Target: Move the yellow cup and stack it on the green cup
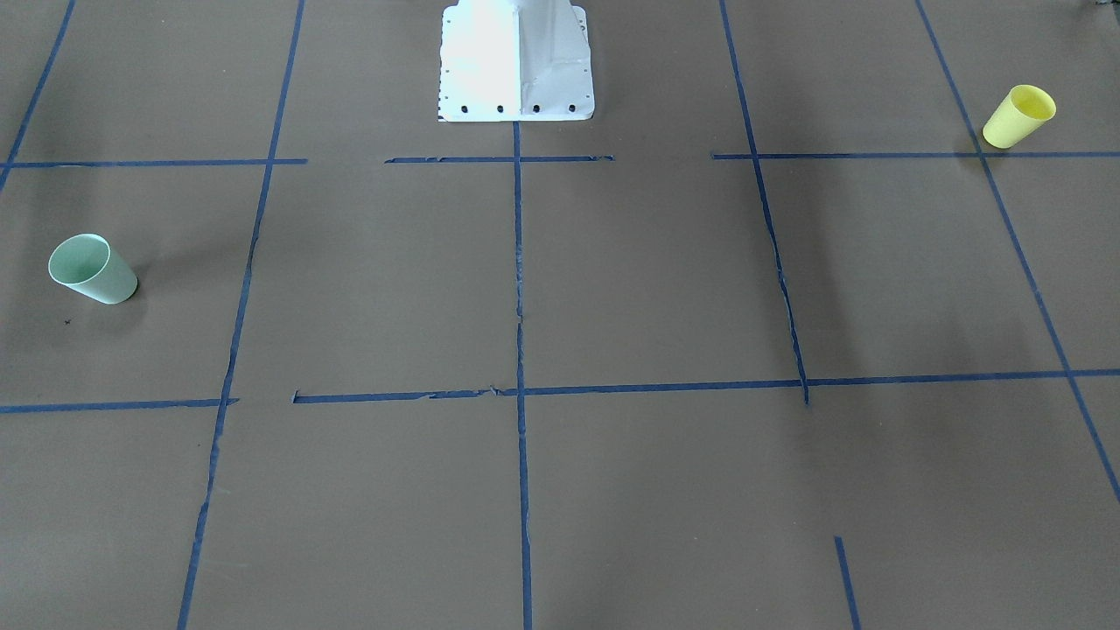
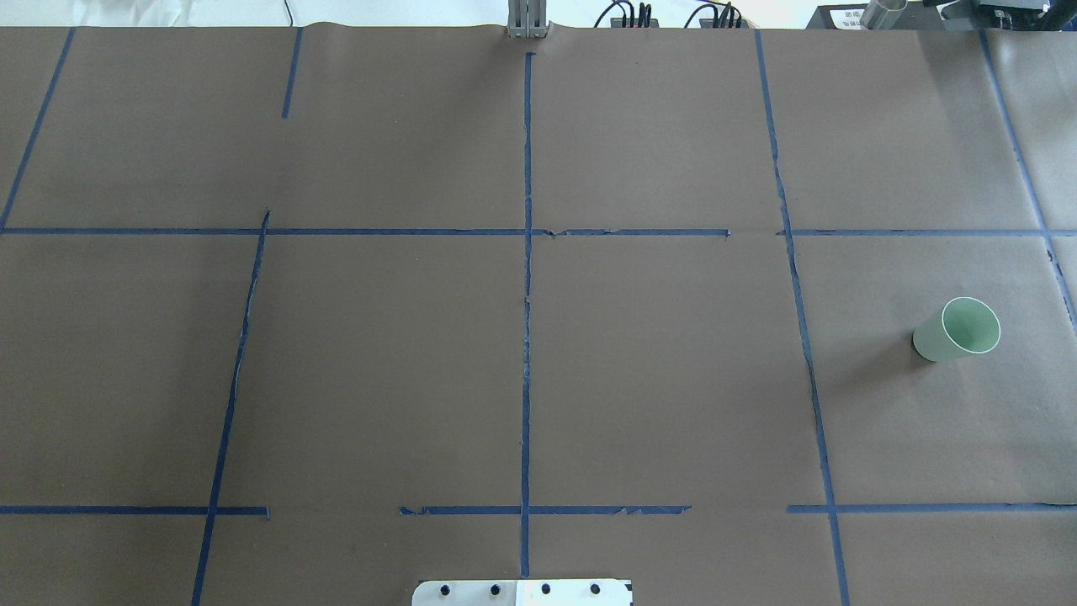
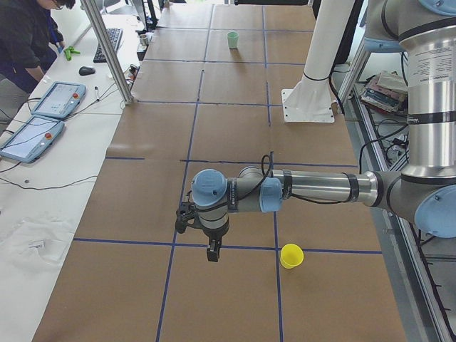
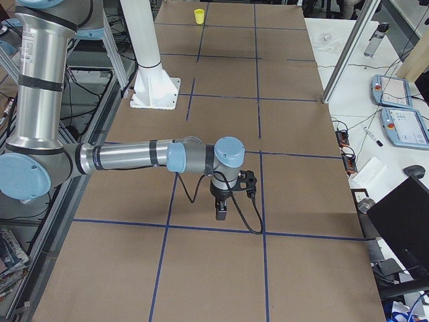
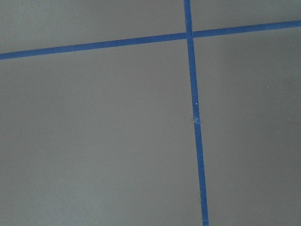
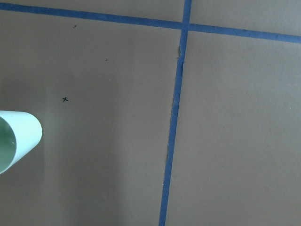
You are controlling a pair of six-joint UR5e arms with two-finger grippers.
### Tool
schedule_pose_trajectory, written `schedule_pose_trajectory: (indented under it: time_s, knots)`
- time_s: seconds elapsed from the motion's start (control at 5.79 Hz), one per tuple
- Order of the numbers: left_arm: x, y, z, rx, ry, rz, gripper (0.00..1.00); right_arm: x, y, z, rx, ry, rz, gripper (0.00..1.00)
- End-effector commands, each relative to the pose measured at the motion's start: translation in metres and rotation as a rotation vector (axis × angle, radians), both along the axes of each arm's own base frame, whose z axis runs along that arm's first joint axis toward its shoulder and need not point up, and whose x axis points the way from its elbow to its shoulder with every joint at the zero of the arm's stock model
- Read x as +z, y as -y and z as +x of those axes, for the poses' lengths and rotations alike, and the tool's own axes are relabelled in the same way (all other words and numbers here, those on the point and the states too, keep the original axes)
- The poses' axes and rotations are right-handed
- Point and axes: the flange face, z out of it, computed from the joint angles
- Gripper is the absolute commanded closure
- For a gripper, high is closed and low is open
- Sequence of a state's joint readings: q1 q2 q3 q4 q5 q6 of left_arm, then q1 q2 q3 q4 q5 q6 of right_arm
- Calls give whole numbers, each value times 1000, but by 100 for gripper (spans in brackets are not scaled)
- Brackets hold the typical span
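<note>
The yellow cup [image 1: 1019, 115] stands upright at the table's end on my left. It also shows in the exterior left view [image 3: 291, 256]. The green cup [image 1: 92, 269] stands upright at the opposite end, and shows in the overhead view [image 2: 957, 329] and at the left edge of the right wrist view [image 6: 16, 136]. My left gripper [image 3: 212, 254] hangs above the table, a short way beside the yellow cup and apart from it. My right gripper [image 4: 220, 213] hangs above the table's other end. Both show only in side views; the left one is open, but I cannot tell whether the right one is open or shut.
The white robot pedestal [image 1: 516, 61] stands at the table's middle on the robot's side. Blue tape lines [image 2: 527, 295] grid the brown table. A side desk with tablets [image 3: 32, 128] and a person [image 3: 25, 35] runs along the far side.
</note>
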State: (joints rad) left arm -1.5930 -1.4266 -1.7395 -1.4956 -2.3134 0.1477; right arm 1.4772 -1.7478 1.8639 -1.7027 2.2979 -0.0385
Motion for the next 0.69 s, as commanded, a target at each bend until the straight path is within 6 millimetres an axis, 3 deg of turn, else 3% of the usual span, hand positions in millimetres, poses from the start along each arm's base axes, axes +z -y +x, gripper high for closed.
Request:
schedule_pose_trajectory:
  time_s: [0.0,0.17,0.52]
  knots:
    - [-7,-5,2,4,0,5,0,0,0,0,-1,0,1,0]
    - [-9,-5,1,4,8,10,0,-2,0,0,0,0,3,0]
    - [-47,19,1,-2,9,161,0,-2,0,0,-1,0,4,0]
